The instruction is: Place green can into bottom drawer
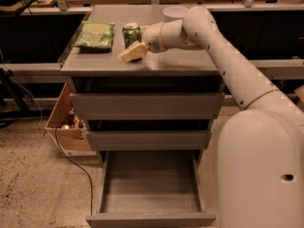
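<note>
The green can (130, 32) stands upright on the grey cabinet top (180, 63), left of centre. My gripper (133, 44) is at the can, open. One cream finger (133, 52) lies just in front of the can, and the other is mostly hidden behind it. I cannot tell whether the fingers touch the can. The bottom drawer (149, 218) is pulled out and shows a bare grey inside. The two drawers above it are shut.
A flat green snack bag (95, 34) lies left of the can. A white bowl (175, 12) sits at the back of the top. A cardboard box (64, 122) and a cable (71, 160) are on the floor at the left. My white body (261, 170) fills the right.
</note>
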Robot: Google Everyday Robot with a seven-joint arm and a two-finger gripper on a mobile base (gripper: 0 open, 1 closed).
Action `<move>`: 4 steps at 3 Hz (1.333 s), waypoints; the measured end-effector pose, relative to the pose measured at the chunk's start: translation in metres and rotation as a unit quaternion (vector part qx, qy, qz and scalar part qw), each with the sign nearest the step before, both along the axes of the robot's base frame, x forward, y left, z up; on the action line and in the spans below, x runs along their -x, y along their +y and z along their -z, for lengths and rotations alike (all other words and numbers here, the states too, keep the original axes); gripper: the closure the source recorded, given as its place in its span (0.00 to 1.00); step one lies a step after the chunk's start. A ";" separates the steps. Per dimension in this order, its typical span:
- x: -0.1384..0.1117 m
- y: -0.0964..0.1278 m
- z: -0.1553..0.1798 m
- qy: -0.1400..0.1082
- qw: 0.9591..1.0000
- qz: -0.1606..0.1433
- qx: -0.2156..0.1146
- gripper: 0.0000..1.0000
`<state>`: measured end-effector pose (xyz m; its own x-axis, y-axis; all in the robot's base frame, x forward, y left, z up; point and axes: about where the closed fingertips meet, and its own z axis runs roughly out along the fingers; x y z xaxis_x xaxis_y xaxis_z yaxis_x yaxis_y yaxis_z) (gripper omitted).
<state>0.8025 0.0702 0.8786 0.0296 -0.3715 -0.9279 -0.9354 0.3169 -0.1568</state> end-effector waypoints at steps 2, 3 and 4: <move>0.003 -0.003 -0.007 0.012 0.999 0.003 -0.050 0.64; 0.026 -0.004 0.004 0.038 0.996 -0.024 -0.076 0.89; 0.063 -0.008 0.008 0.057 0.992 -0.066 -0.091 1.00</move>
